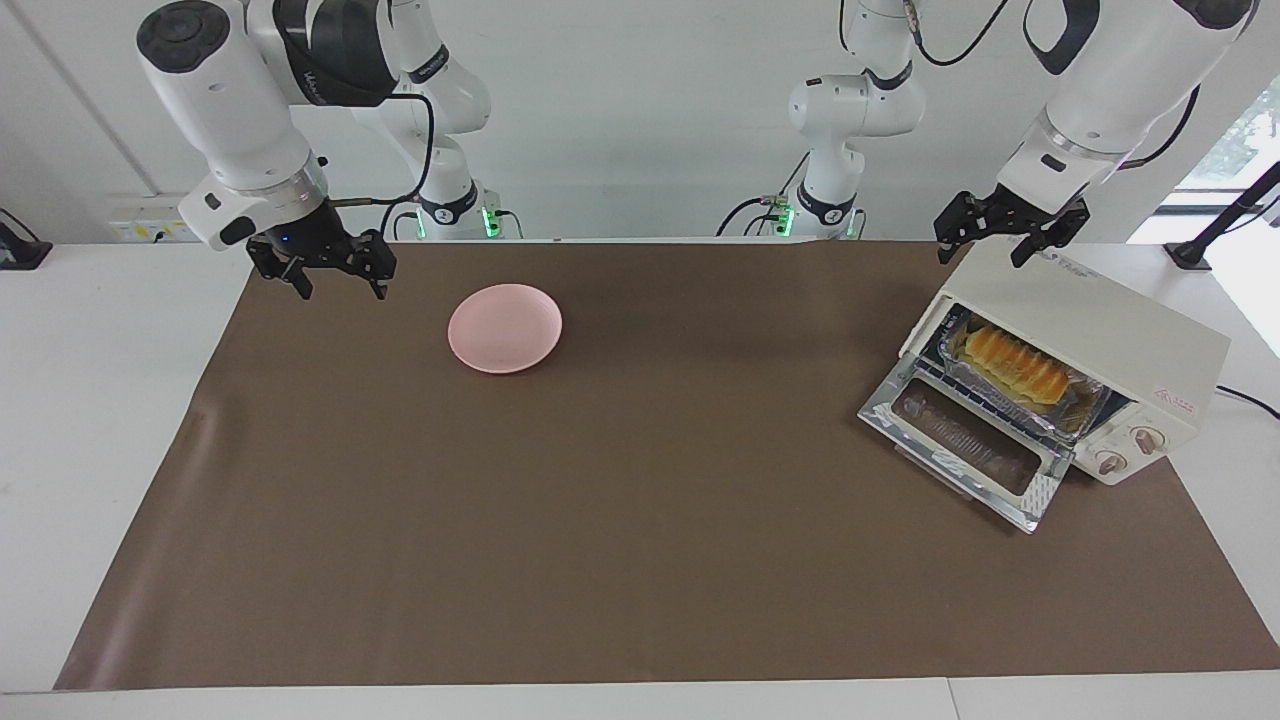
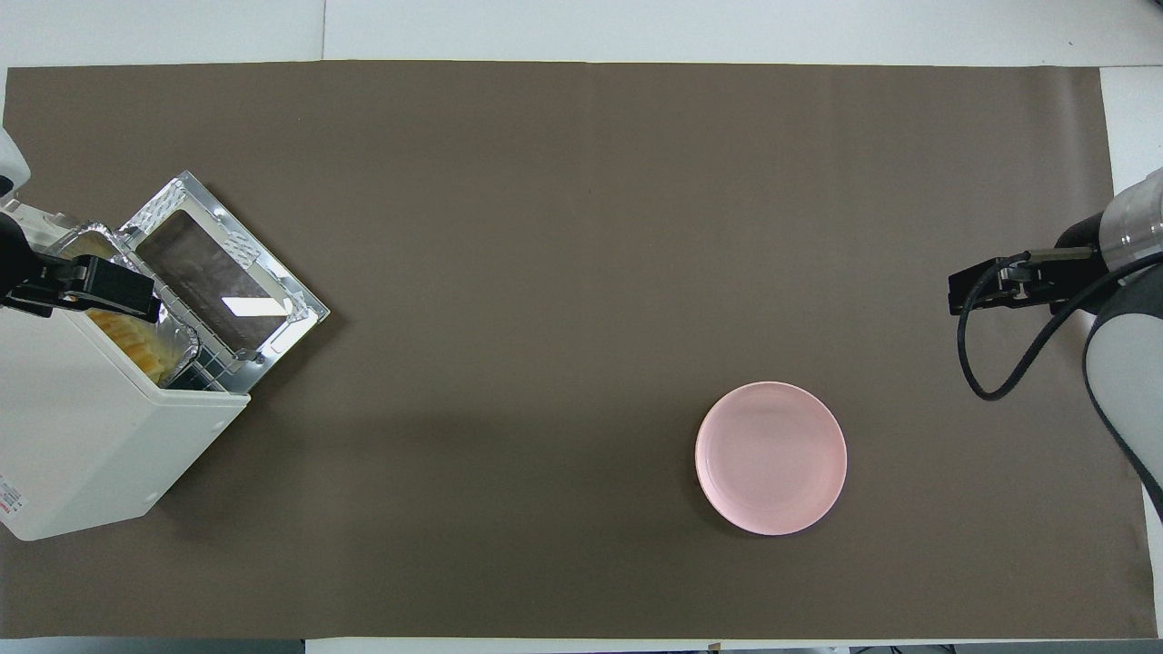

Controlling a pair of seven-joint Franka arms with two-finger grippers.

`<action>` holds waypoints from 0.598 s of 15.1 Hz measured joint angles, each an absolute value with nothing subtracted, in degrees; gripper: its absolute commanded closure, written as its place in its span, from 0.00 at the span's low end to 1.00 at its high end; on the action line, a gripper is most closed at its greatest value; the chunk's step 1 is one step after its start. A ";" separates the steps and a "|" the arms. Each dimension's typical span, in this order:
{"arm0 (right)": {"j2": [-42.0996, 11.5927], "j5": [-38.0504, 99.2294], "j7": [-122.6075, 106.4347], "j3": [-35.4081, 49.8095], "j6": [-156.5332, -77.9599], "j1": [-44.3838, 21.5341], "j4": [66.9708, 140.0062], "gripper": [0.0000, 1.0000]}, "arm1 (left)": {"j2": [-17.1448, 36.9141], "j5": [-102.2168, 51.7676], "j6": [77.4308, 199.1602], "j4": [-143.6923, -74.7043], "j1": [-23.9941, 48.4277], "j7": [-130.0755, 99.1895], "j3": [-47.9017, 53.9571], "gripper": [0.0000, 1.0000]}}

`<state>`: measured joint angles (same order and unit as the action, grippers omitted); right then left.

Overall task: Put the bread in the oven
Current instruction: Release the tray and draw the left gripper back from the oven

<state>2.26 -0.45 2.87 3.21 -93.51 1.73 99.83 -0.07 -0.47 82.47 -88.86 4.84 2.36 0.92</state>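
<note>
**Bread on the rack, oven door down, both grippers up and empty**

Brown matting (image 1: 640,520) covered the white table (image 1: 100,420), and over it both arms hung clear of everything. At the left arm's end of the table, the left gripper (image 1: 985,240) hovered above the open mouth of the oven (image 1: 1100,320). Its fingers stood apart with nothing between them. In the overhead view its black fingers (image 2: 91,282) lay across the mouth of the oven (image 2: 82,436), covering part of what sat inside.

The right gripper (image 1: 335,272) hung over the mat's end near the right arm's base, fingers spread and holding nothing. From overhead it showed at the mat's edge (image 2: 990,286).

Below the left gripper, the oven sat at an angle on the mat. Its glass door (image 1: 965,450) was dropped fully open and lay flat on the mat in front of the cavity. Inside, a silver foil tray (image 1: 960,378) rested on the wire rack, and the bread (image 1: 1015,365) lay in that tray, lengthwise along the opening. Two round knobs (image 1: 1130,450) showed on the front panel beside the door.

Well apart from the oven, toward the right arm's end, a round pink plate (image 1: 505,328) sat on the mat with nothing on it.
</note>
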 measured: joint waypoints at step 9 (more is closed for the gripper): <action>2.26 -0.45 2.87 3.21 -93.51 1.73 99.83 0.00 | 0.15 -0.47 82.67 -91.17 4.82 2.36 1.04 0.00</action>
